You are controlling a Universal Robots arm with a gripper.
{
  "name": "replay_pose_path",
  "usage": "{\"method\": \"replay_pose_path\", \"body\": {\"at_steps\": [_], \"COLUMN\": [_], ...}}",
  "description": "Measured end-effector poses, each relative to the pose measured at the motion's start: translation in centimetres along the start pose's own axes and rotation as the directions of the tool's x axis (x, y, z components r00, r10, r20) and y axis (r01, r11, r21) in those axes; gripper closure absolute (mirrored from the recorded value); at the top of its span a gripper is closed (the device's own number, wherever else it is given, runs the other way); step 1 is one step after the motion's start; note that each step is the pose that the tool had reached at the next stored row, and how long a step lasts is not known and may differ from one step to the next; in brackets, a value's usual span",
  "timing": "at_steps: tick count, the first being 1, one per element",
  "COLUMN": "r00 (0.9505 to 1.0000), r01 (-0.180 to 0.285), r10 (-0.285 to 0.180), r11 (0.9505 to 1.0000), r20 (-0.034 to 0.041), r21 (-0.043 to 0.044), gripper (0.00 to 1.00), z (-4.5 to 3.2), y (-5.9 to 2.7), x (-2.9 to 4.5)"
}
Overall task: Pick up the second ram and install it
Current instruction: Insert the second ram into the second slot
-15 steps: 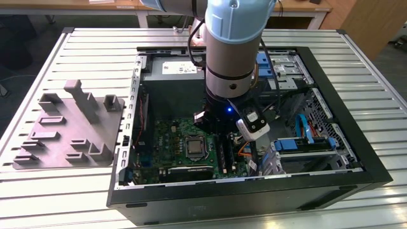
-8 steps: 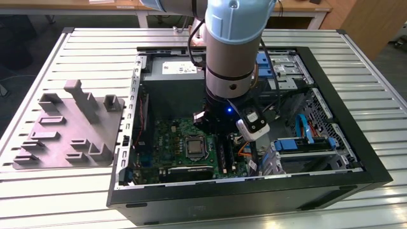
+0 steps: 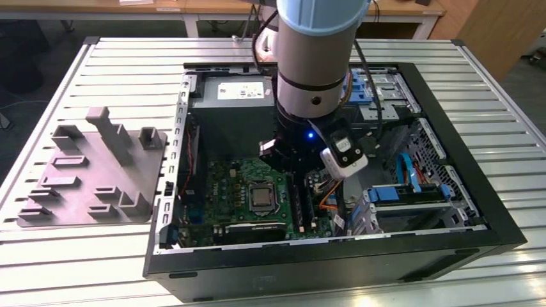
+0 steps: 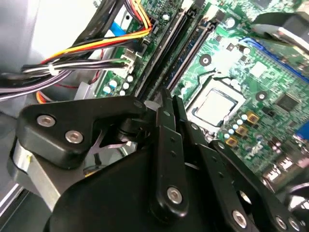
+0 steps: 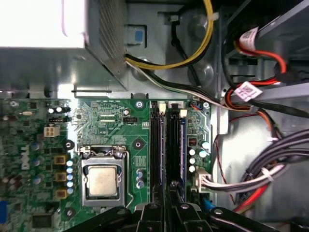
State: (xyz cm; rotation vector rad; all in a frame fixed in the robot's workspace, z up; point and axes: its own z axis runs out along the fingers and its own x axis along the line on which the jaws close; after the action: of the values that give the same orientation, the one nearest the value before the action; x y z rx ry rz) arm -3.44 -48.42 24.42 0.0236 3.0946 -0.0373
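Note:
Inside the open computer case [image 3: 503,217], my gripper [image 3: 292,166] reaches down over the green motherboard [image 3: 234,182]. Its black fingers [image 5: 153,212] stand close together on the second ram [image 5: 171,150], a narrow dark bar seen edge-on. The bar lies in line with the long black memory slots [image 5: 155,154], beside a stick with a blue label [image 5: 182,145]. I cannot tell how deep it sits in its slot. In the second wrist view the gripper [image 4: 165,96] and its black linkage end right above those slots.
A silver processor socket [image 5: 102,181] lies beside the slots. Bundled cables [image 5: 270,169] and a blue drive cage [image 3: 410,198] crowd the other side. The power supply [image 3: 232,102] fills the case's far end. A grey moulded fixture plate [image 3: 94,173] rests on the table at the exterior view's left.

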Motion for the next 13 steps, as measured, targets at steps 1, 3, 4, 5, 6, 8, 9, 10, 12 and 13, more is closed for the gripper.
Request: {"method": "replay_pose_path", "body": {"at_steps": [1,3,4,5,6,8,9,10,12,13], "r00": [1.0,1.0,1.0,1.0,1.0,1.0,1.0,1.0,1.0,1.0], "r01": [0.0,0.0,0.0,0.0,0.0,0.0,0.0,0.0,0.0,0.0], "r10": [0.0,0.0,0.0,0.0,0.0,0.0,0.0,0.0,0.0,0.0], "r11": [1.0,1.0,1.0,1.0,1.0,1.0,1.0,1.0,1.0,1.0], "r20": [-0.0001,0.0,0.0,0.0,0.0,0.0001,0.0,0.0,0.0,0.0], "r21": [0.0002,-0.0001,0.0,0.0001,-0.0001,-0.0003,-0.0001,-0.0001,-0.0001,0.0], "gripper": [0.82,0.82,0.82,0.82,0.82,0.82,0.82,0.82,0.82,0.82], "z": [-0.36,-0.93,-1.15,-1.36,-1.39,-1.42,-1.44,-1.47,-1.51,-1.53], "y": [-0.01,-0.02,-0.03,-0.03,-0.03,-0.03,-0.04,-0.04,-0.04,-0.04], "x": [-0.02,-0.04,-0.05,-0.07,-0.07,-0.07,-0.07,-0.07,-0.07,-0.07]}}
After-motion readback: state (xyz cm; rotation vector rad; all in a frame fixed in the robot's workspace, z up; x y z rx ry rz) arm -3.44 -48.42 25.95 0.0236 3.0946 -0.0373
